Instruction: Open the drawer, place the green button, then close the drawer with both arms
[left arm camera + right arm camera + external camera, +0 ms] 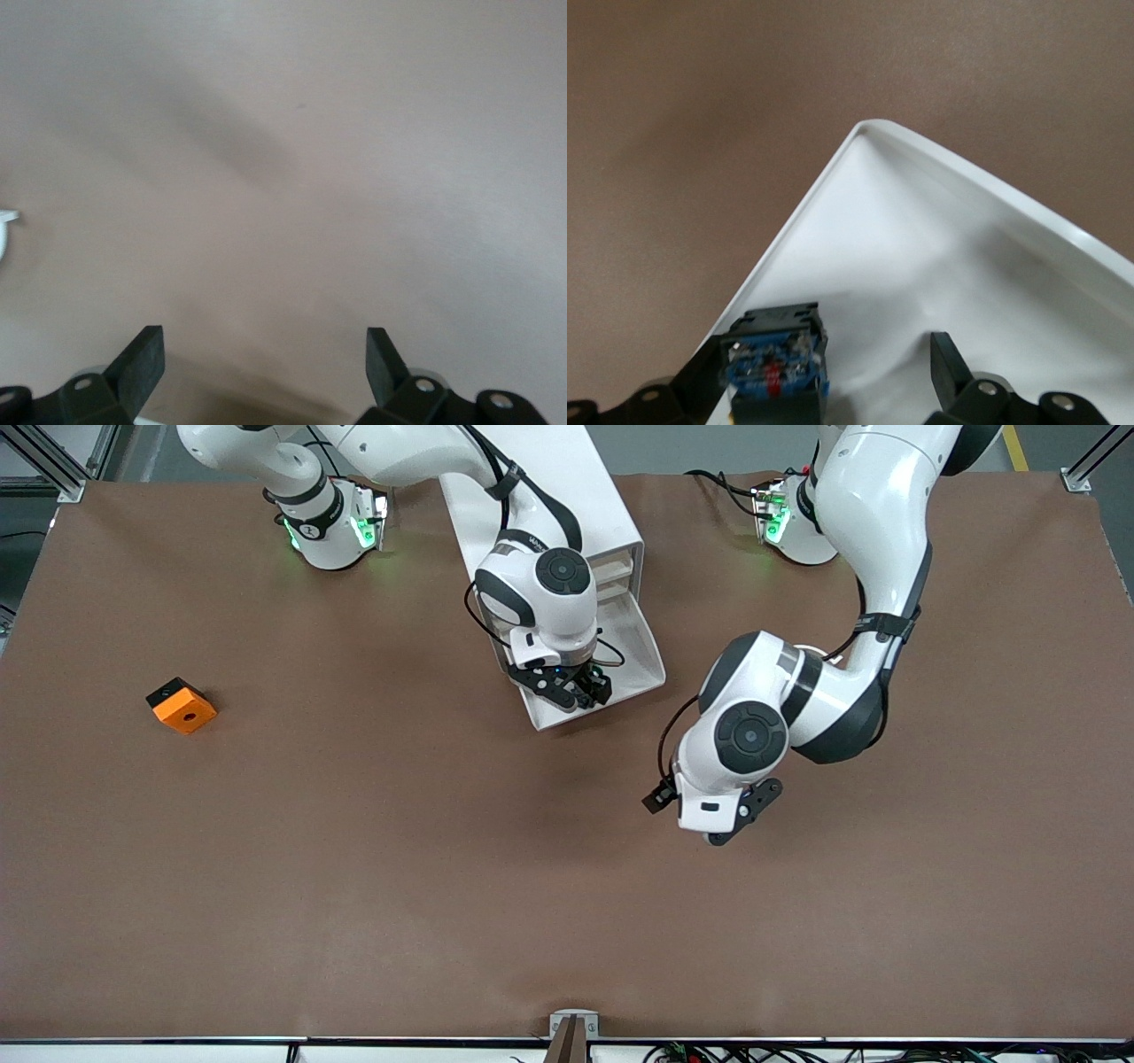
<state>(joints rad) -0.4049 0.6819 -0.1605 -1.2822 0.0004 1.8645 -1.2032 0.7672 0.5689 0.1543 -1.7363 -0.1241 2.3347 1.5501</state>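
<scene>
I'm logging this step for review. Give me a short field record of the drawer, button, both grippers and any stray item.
drawer: pulled open from the cabinet
button: in the drawer, between the right gripper's fingers
right gripper: open, over the drawer
left gripper: open, moving over bare table
stray item: orange block, toward the right arm's end

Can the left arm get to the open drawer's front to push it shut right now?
Probably yes. The left hand is open over bare table, toward its own end from the drawer. But the right hand is over the drawer with the button between its fingers, crowding the front.
</scene>
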